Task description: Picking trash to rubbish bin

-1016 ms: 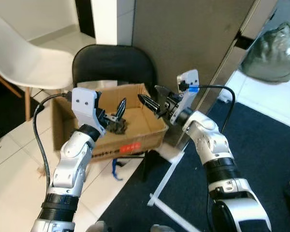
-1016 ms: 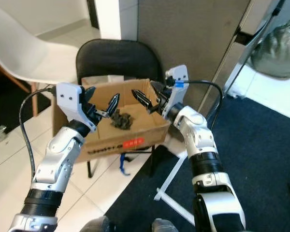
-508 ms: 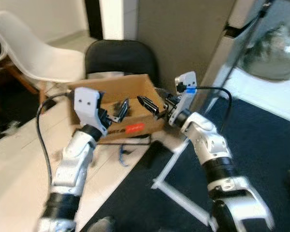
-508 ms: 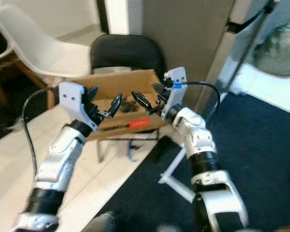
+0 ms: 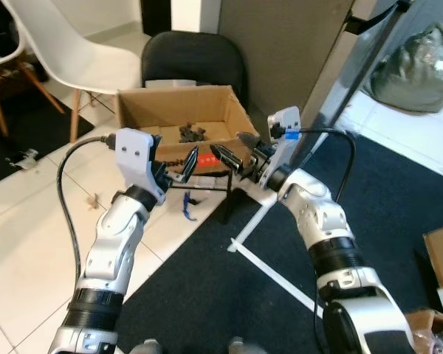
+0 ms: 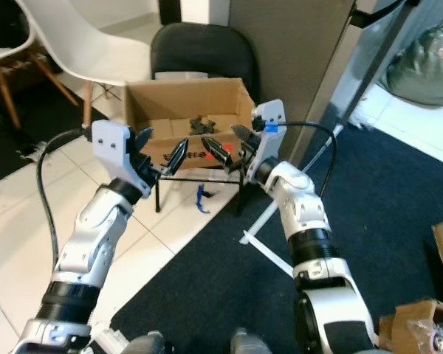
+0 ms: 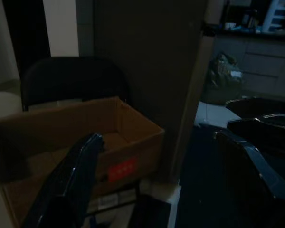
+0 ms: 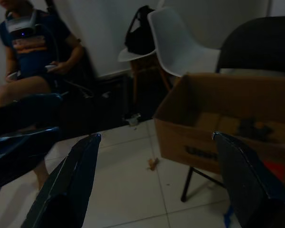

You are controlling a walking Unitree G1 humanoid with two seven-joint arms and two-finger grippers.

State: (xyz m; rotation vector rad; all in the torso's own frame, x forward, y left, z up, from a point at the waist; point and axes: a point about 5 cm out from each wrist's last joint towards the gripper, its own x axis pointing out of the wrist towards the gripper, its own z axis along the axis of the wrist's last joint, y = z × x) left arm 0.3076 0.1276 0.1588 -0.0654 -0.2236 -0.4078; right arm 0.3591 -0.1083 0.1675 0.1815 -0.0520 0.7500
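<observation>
Holding: I hover both pincers before the cardboard box (image 5: 179, 110), trash (image 5: 193, 133) inside.
Left pincer (image 5: 179, 164): apart, empty.
Right pincer (image 5: 230, 153): apart, empty.

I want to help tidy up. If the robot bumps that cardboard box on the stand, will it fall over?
It might. The cardboard box sits up on a thin black stand, so a push could slide or tip it. It looks light: open top, just a small dark clump of trash inside.
</observation>
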